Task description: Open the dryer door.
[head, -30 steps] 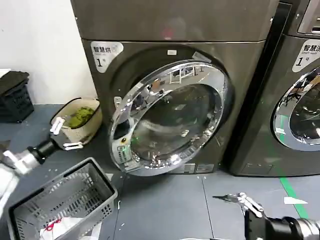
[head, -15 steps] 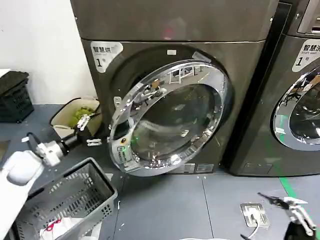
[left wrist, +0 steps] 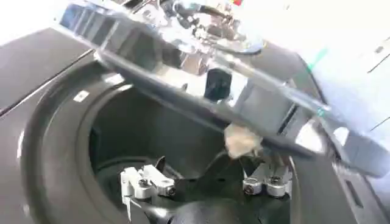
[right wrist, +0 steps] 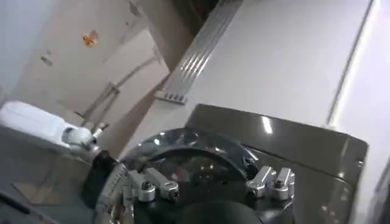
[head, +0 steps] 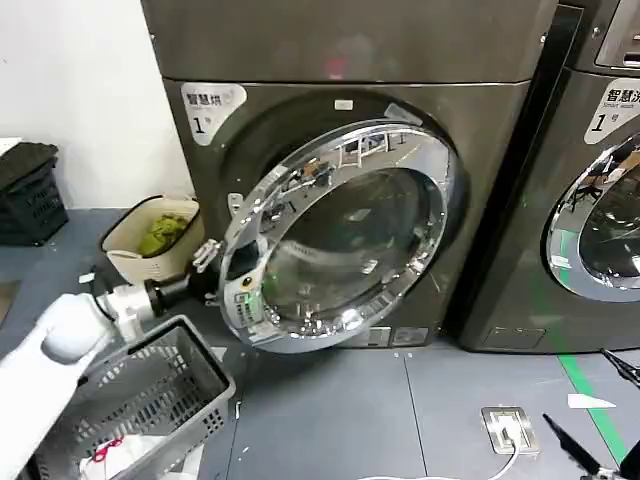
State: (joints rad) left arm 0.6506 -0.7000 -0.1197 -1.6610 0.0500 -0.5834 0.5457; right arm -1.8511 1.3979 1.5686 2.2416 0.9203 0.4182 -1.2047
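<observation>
We see the round chrome-rimmed dryer door with dark glass [head: 340, 235] standing ajar, its free edge swung off the grey machine front | left claw [head: 212, 268] spread open, fingers at that free edge, gripping nothing | right claw [head: 600, 420] low near the floor, fingers parted, well apart from the door

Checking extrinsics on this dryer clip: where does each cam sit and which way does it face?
Head: up on the robot, looking forward and down at the dryer door, ajar; left claw at its free edge, right claw low by the floor.
Left wrist: behind the left claw, open, facing the drum opening under the door's edge.
Right wrist: behind the right claw, open, angled upward.
Shared: head and left wrist both show the door.
</observation>
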